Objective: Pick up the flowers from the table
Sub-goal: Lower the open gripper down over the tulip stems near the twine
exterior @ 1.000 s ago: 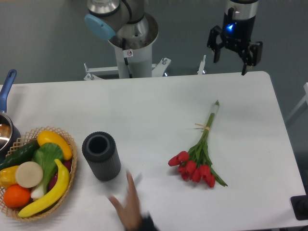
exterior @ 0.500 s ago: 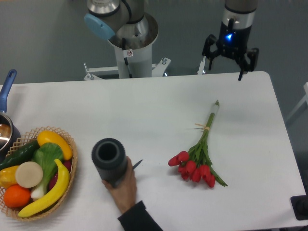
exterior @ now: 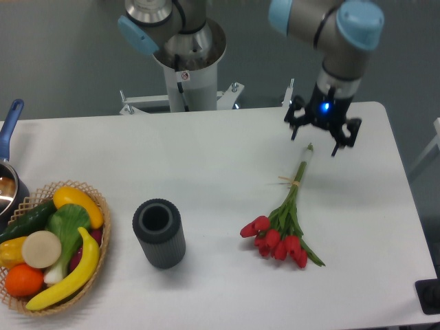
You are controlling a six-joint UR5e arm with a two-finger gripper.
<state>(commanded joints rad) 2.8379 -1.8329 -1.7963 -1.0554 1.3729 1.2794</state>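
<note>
The flowers (exterior: pixel 283 223), a bunch of red tulips with long green stems tied by a thin band, lie flat on the white table (exterior: pixel 206 151) at the right, buds toward the front and stem ends pointing to the back. My gripper (exterior: pixel 315 142) hangs open well above the stem tips, one finger on each side, with nothing held between them. A blue light glows on its body.
A dark grey ribbed cylinder (exterior: pixel 159 234) stands upright left of the flowers. A wicker basket (exterior: pixel 51 247) of fruit and vegetables sits at the front left, with a pot (exterior: pixel 8 180) behind it. The arm's base (exterior: pixel 185 62) stands behind the table. A black object (exterior: pixel 430 295) is at the right front corner.
My gripper has come down and forward from behind the table to well above the stem ends. The hand that moved the grey cylinder has left the view.
</note>
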